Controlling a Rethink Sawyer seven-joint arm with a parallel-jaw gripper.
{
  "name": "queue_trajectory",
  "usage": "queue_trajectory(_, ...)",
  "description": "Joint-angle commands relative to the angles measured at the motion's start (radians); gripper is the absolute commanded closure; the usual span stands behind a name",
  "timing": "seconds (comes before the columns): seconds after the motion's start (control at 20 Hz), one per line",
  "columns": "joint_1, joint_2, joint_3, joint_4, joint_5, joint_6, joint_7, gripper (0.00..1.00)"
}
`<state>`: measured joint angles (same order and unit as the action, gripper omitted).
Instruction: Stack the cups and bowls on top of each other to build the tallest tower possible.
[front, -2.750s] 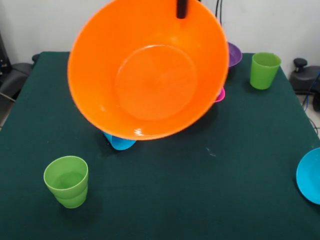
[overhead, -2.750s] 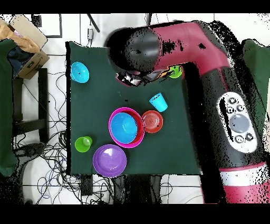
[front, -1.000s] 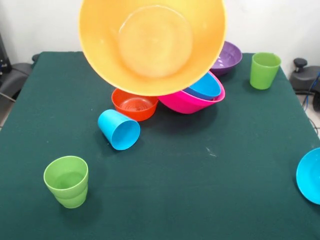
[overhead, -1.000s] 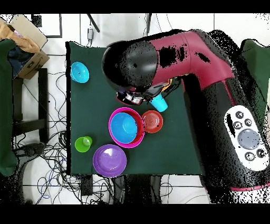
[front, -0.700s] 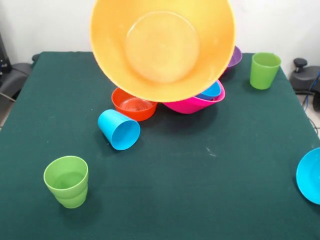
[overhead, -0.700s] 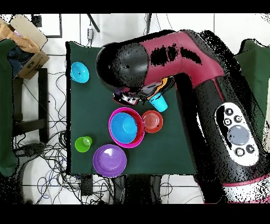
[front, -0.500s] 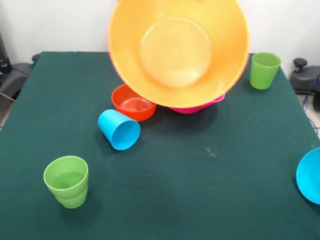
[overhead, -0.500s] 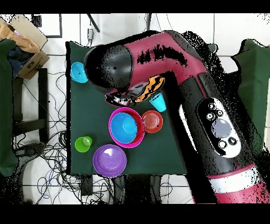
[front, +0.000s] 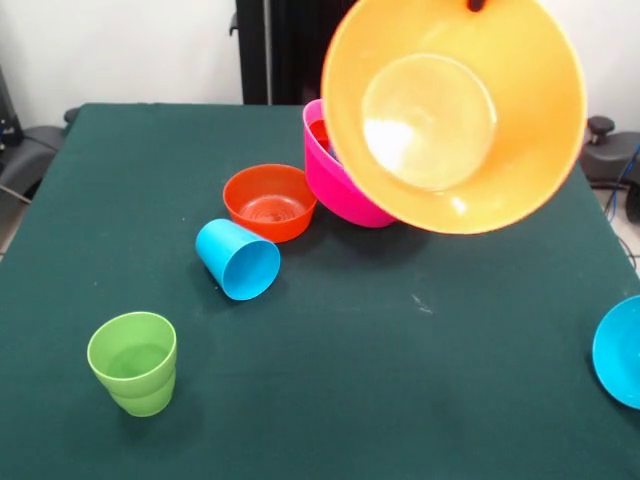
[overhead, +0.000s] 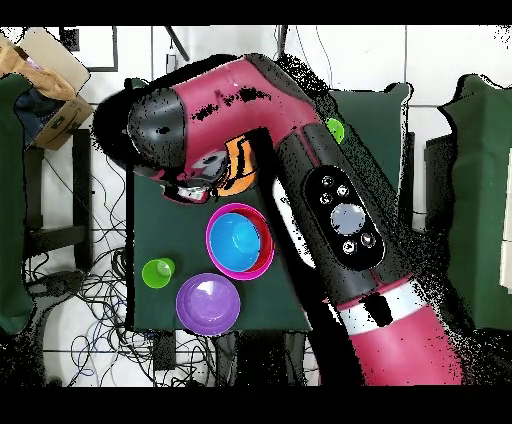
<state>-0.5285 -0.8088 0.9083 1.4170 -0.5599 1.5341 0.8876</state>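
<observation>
The large orange bowl (front: 455, 110) hangs in the air at the upper right of the front view, tilted with its opening toward the camera. My gripper (front: 477, 4) is shut on its top rim. A sliver of the bowl shows under the arm from overhead (overhead: 235, 165). Behind it the large pink bowl (front: 340, 185) stands tipped, and from overhead it holds a blue bowl (overhead: 238, 240). A red-orange bowl (front: 268, 203) sits left of the pink one. The sky blue cup (front: 238, 260) lies on its side. A lime green cup (front: 133, 362) stands upright at the near left.
A small blue bowl (front: 620, 350) sits at the right edge. The overhead view shows the purple bowl (overhead: 208, 302) and two green cups (overhead: 157, 272) (overhead: 334, 129). In the front view the orange bowl hides the purple bowl and the far green cup. The arm (overhead: 300, 170) covers much of the table.
The arm has carried the orange bowl to the right in the front view, uncovering the pink bowl's left side and hiding the far green cup. The pink bowl's left rim stands higher.
</observation>
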Motion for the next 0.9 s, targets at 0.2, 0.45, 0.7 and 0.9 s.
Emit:
queue_trajectory(0.2,0.088,0.1,-0.11,-0.13,-0.141,0.168,-0.077,1.0)
queue_trajectory(0.45,0.122,0.123,-0.117,-0.205,-0.192,0.299,-0.158,1.0)
queue_trajectory(0.7,0.139,0.163,-0.121,-0.243,-0.233,0.31,-0.163,1.0)
queue_trajectory(0.9,0.171,0.212,-0.132,-0.302,-0.279,0.335,-0.152,1.0)
